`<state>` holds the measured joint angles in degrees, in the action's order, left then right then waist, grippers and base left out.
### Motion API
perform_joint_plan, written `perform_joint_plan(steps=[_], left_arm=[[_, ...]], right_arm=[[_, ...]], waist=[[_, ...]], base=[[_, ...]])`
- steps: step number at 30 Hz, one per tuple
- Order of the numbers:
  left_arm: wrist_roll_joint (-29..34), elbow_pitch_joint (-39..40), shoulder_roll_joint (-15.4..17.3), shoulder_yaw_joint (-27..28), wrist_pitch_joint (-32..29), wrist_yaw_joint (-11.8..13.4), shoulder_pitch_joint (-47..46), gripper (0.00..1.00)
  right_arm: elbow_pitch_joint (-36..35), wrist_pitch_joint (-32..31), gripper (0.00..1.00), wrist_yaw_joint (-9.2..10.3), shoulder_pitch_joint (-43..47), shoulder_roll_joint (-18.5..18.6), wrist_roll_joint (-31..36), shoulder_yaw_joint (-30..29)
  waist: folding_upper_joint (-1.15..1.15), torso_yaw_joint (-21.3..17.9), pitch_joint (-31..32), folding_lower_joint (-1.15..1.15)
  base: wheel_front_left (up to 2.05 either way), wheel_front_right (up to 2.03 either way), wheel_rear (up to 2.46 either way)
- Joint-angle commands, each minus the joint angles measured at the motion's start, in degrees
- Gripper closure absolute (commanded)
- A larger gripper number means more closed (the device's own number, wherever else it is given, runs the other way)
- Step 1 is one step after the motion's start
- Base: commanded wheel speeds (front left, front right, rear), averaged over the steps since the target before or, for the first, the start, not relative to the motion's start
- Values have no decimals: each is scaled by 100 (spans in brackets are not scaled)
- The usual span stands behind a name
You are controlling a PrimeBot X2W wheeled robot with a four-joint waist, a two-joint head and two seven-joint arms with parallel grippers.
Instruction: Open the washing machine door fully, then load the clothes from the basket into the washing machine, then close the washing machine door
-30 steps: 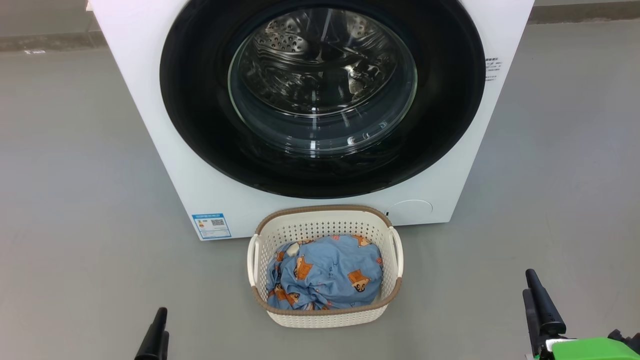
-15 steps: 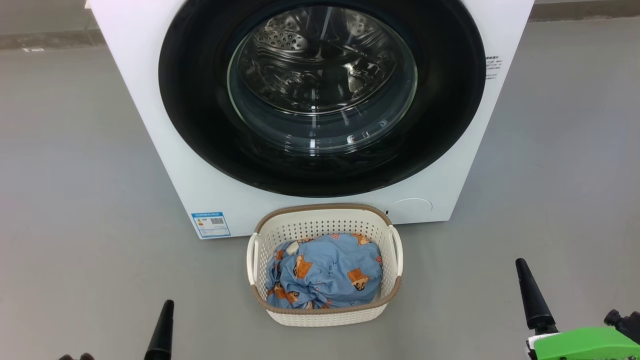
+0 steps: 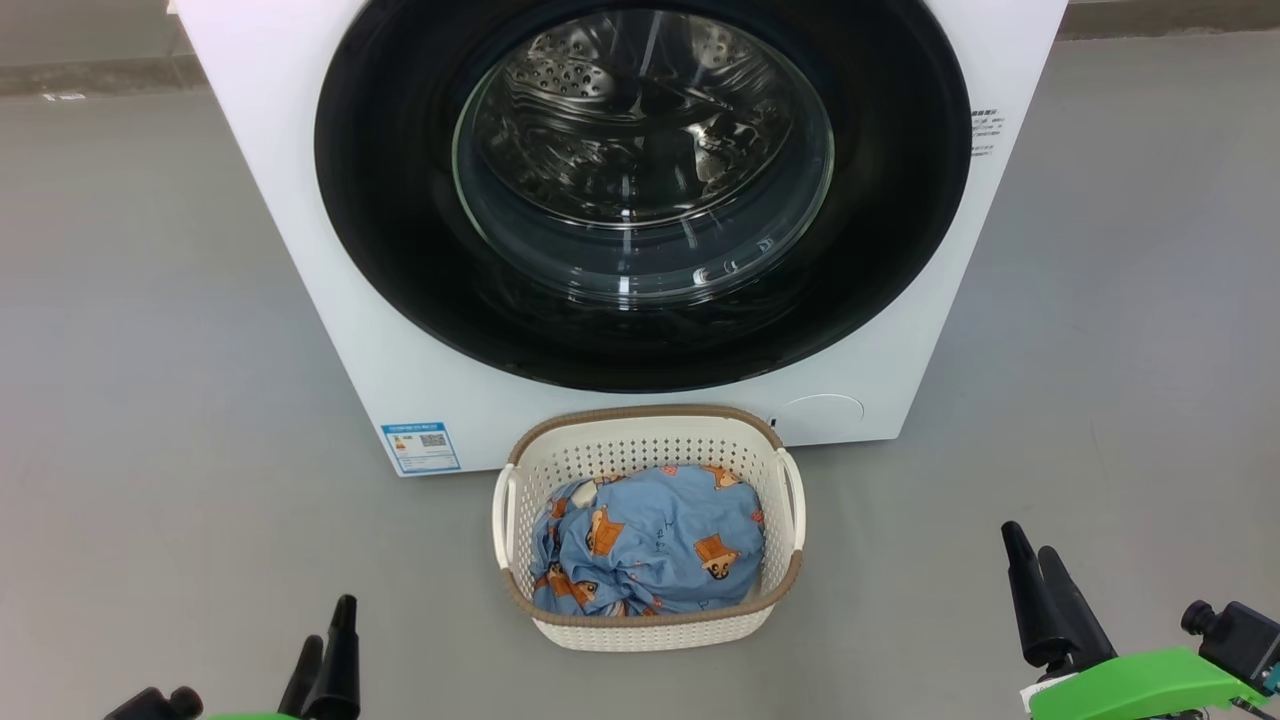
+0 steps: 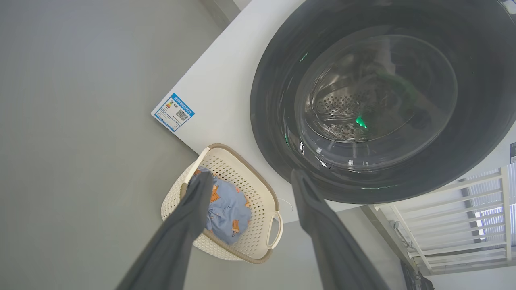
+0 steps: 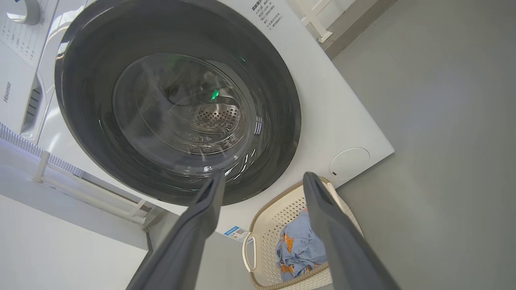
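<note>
Beside the washing machine (image 4: 225, 80), a white slatted frame (image 4: 467, 221).

A smooth grey floor (image 3: 150, 350) spreads to the left and right, evenly lit, with a soft sheen. Along its far edge runs a darker grey strip (image 3: 90, 75). Just in front of that strip, at the far left, lies a small white tag (image 3: 62, 97); its print is too small to read. In the left wrist view a white slatted rack (image 4: 463, 225) stands on the right of the scene. In the right wrist view a white rail frame (image 5: 88, 193) stands on the left, beside a plain white surface (image 5: 60, 249).
</note>
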<state>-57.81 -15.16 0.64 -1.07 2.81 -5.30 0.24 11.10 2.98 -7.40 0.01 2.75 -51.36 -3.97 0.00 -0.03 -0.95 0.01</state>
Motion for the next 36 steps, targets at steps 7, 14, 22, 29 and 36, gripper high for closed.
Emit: perform_joint_plan(steps=[7, 14, 22, 29, 36], left_arm=[[680, 157, 114, 51, 185, 7, -138, 0], [1221, 132, 127, 37, 303, 12, -99, 0], [1883, 194, 141, -2, 438, 69, -81, 0], [2578, 344, 153, -59, 556, 168, -64, 0], [3243, 456, 166, -121, 674, 195, -44, 0]], right_arm=[[-58, 175, 0, -5, -129, 121, 789, 108], [87, 292, 0, -5, -104, 154, 1377, 149], [163, 427, 0, -6, -129, 193, 2020, 237], [140, 543, 0, -6, -160, 222, 2525, 287], [47, 661, 0, -7, -160, 228, 3022, 331]], waist=[[0, -2, -2, -1], [0, -20, 6, -1], [0, -20, -14, -1], [0, -21, -36, -1], [0, -22, -46, -1]], base=[[0, 0, 0], [0, 0, 0], [0, 0, 0], [0, 0, 0], [0, 0, 0]])
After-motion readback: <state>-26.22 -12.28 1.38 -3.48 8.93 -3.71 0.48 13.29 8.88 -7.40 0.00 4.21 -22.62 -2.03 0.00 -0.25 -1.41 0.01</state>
